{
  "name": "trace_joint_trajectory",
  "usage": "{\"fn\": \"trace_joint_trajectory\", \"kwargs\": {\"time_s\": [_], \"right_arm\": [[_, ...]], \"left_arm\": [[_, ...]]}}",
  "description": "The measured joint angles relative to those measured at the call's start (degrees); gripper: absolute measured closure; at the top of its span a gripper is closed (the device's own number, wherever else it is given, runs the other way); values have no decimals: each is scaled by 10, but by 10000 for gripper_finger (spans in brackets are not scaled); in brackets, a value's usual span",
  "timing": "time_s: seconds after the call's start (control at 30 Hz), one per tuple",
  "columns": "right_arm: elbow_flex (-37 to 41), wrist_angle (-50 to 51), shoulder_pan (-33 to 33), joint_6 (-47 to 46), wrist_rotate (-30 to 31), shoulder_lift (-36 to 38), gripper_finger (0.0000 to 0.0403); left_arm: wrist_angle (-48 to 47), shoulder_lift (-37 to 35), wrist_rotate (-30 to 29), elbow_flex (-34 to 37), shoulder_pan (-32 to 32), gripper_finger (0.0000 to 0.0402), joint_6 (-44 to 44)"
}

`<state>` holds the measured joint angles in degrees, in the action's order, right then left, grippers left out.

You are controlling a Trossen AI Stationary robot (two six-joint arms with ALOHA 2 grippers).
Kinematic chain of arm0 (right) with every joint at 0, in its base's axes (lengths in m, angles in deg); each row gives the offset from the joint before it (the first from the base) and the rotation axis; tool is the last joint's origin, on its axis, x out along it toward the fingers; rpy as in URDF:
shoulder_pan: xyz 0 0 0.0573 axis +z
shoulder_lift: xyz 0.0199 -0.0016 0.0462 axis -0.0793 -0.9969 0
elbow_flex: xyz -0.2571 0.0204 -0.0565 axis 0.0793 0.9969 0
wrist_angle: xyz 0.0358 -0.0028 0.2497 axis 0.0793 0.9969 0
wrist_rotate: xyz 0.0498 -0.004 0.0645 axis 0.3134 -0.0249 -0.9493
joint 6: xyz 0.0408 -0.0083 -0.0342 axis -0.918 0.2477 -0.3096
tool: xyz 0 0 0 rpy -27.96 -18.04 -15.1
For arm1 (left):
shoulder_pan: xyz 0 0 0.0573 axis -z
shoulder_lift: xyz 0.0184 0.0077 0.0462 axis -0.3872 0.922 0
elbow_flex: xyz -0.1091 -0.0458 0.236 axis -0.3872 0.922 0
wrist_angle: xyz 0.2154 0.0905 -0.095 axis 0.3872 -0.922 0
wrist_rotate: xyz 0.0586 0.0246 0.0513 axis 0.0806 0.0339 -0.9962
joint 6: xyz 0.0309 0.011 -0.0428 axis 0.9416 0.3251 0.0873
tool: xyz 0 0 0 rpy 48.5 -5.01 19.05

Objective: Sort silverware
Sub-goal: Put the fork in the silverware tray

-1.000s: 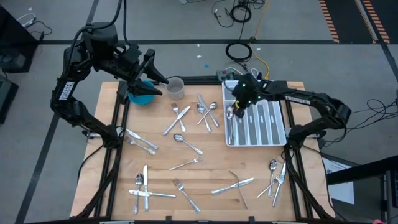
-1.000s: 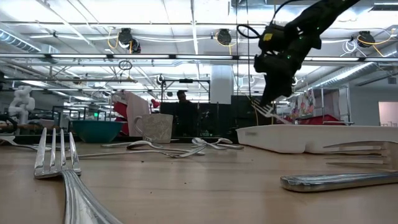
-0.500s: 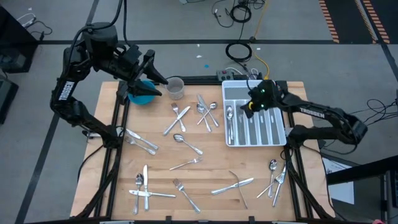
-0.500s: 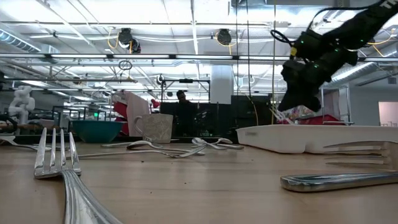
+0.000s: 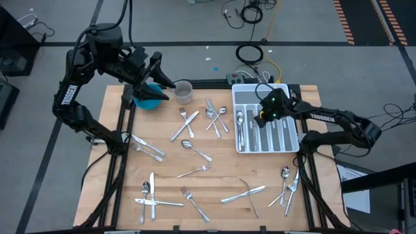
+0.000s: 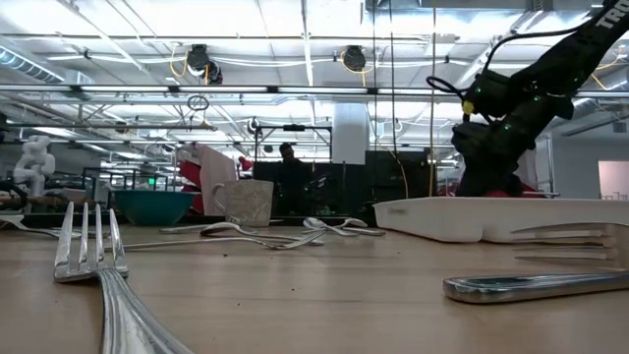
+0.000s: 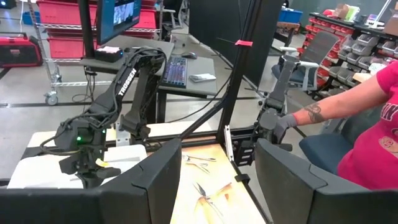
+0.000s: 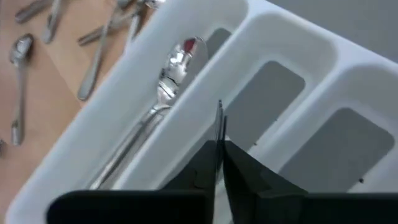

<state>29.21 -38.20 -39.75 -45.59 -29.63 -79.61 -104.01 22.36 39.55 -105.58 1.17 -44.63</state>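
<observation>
Pinched edge-on in the right gripper (image 8: 219,163) is a slim silver metal piece of silverware (image 8: 219,118), the dark fingers closed on it low over the white plastic compartmented tray (image 8: 273,37). A shiny silver spoon (image 8: 169,78) lies one compartment over from that gripper, and loose silver forks, spoons and knives (image 5: 195,140) lie scattered on the wooden table (image 5: 221,179) beyond the tray. The left gripper (image 5: 166,84) hangs well apart, jaws spread wide above the blue bowl (image 5: 146,101).

shiny silverware (image 5: 195,146) scattered flat, some in tray (image 5: 286,144)
</observation>
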Motion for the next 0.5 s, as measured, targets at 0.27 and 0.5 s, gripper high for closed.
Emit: {"fn": "trace_joint_trajectory", "kwargs": {"time_s": [0.27, 0.5], "right_arm": [[-8, -3, 0, 6, 0, 5, 246], [-133, 52, 20, 32, -31, 75, 208]], "left_arm": [[1, 1, 0, 0, 0, 197, 2], [-16, 11, -26, 2, 0, 197, -22]]}}
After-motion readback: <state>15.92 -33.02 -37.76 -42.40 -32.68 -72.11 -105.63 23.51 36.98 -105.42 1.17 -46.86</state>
